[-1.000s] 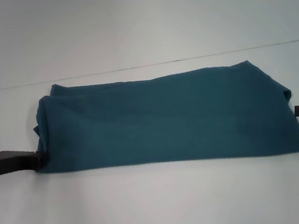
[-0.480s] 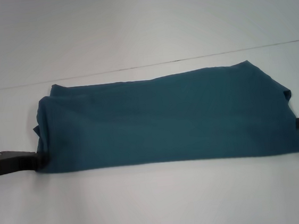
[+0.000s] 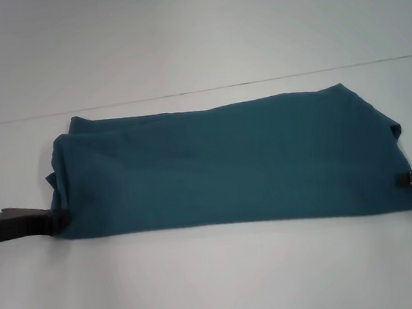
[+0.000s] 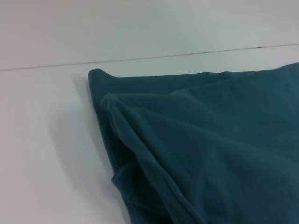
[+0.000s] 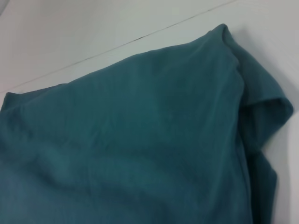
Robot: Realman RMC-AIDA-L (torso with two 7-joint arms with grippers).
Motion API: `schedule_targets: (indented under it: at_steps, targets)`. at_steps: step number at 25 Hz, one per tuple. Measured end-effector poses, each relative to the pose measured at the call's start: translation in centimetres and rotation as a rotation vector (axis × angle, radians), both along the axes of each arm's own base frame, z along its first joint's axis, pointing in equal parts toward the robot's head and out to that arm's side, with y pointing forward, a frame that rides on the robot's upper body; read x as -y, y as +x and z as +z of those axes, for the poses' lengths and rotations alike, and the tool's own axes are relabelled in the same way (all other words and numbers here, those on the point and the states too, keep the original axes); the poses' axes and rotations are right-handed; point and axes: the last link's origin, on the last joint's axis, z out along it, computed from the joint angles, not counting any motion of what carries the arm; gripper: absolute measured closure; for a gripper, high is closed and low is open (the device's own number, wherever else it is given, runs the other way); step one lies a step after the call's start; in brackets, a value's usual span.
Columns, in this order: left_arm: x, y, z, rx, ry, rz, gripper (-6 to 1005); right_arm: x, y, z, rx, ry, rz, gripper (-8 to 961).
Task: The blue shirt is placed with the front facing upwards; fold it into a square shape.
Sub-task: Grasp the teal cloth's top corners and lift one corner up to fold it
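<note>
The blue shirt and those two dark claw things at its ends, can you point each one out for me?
blue shirt [image 3: 229,167]: head view, middle of the folded cloth.
left gripper [image 3: 51,221]: head view, tip at the shirt's left edge.
right gripper [image 3: 407,177]: head view, tip at the shirt's right edge.

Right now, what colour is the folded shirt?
Plain teal-blue shirt, no print showing; clearest in the head view.

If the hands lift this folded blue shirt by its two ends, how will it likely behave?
The blue shirt would probably sag in the middle: it lies as a long, soft band. Its layers may slip apart, since the edges at the left end already sit loose and uneven. It looks light and thin.
</note>
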Motion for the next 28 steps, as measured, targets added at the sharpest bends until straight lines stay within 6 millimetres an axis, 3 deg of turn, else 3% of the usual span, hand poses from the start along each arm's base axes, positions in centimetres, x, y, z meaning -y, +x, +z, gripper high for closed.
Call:
schedule_targets:
  at_steps: [7,10,15,21,28]
  targets:
    - [0.0,0.0,0.0,0.000,0.000,0.000,1000,-0.7,-0.5,-1.3,0.007,-0.007,0.007,144]
    - [0.0,-0.1,0.0,-0.001,0.000,0.001,999,-0.8,-0.6,-1.6,0.008,-0.008,0.009,197]
    - [0.1,-0.2,0.0,-0.004,-0.004,0.004,999,-0.8,-0.5,-1.5,0.001,0.005,0.000,428]
    - [0.7,-0.3,-0.2,-0.010,-0.047,0.001,982,-0.5,0.0,-1.1,0.002,0.011,-0.012,636]
    - [1.2,-0.2,0.8,-0.006,-0.063,0.002,962,-0.1,0.4,-0.8,0.005,0.014,-0.018,807]
